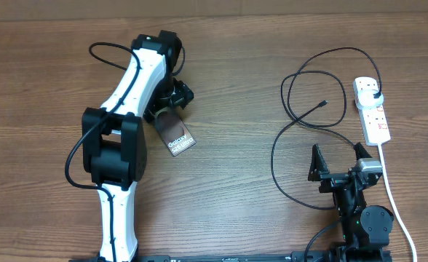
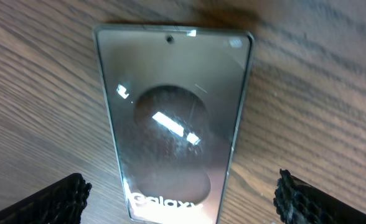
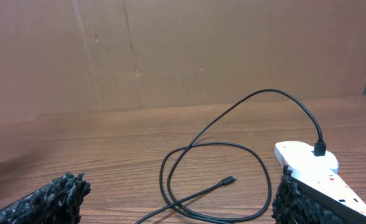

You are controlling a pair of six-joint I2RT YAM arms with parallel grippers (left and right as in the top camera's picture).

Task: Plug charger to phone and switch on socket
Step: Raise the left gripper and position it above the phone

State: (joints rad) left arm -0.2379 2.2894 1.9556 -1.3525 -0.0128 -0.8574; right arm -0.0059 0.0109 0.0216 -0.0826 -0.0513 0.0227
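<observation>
The phone (image 1: 177, 136) lies flat on the table, its "Galaxy" lettering at the near end. My left gripper (image 1: 172, 105) hangs over its far end, open; in the left wrist view the phone (image 2: 173, 118) lies between the spread fingers (image 2: 182, 190), untouched. The charger cable (image 1: 308, 94) lies in loose loops at the right, its small tip (image 1: 323, 104) free on the wood and its black plug (image 1: 375, 94) in the socket strip (image 1: 374, 116). My right gripper (image 1: 338, 164) is open and empty, near the front, facing the cable tip (image 3: 229, 181) and the strip (image 3: 307, 163).
The strip's white cord (image 1: 392, 196) runs down past the right arm's base to the front edge. A cardboard wall (image 3: 170, 56) stands behind the table. The left arm's own black cable (image 1: 101, 51) loops at the far left.
</observation>
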